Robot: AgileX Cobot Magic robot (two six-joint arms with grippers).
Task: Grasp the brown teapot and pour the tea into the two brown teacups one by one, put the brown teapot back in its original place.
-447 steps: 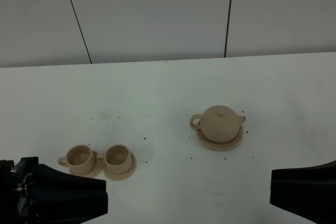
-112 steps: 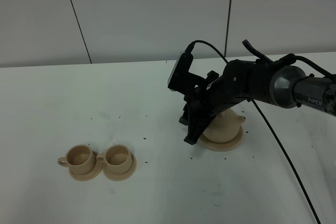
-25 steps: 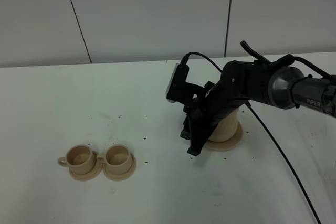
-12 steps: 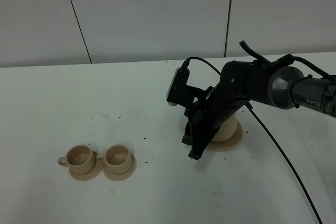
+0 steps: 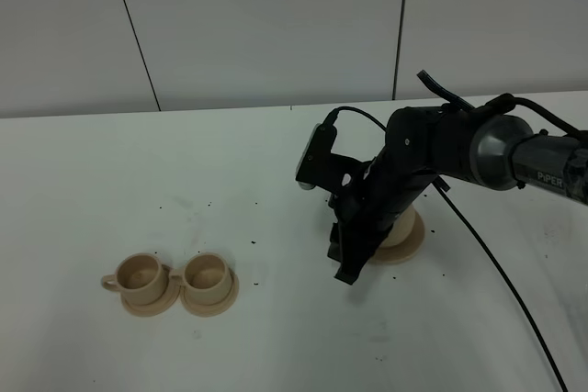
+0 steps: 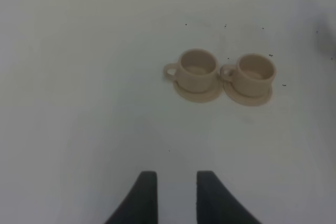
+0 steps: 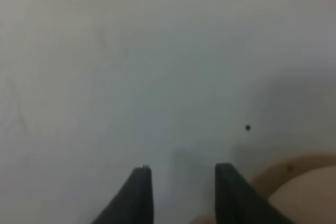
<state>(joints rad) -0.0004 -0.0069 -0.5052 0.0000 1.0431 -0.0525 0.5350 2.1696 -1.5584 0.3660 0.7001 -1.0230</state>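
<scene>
Your left gripper (image 6: 172,174) is out of the high view. Its own camera shows two dark fingers standing apart, with only the white table (image 6: 79,103) between them. At the near left of the scene sit two small matte tan-beige cups with loop handles, side by side: the left teacup (image 5: 141,273) and the right teacup (image 5: 208,272). Each stands on a small round tan saucer (image 5: 219,305), and the two saucers touch or nearly touch. Dark specks (image 5: 254,243) dot the table further right.

Right of centre, the black right arm (image 5: 441,149) leans down and to the left. Your right gripper (image 5: 347,268) has its tips low at the table. In its wrist view the fingers stand apart, bare table shows between the tips, and nothing shows gripped there. The arm hides nearly all of the round squat tan-beige teapot (image 5: 398,227); handle, lid and spout are covered. It sits on the flat round tan-beige disc (image 5: 411,243), of which you see only the right rim. A black cable (image 5: 496,263) trails off the near right edge.
</scene>
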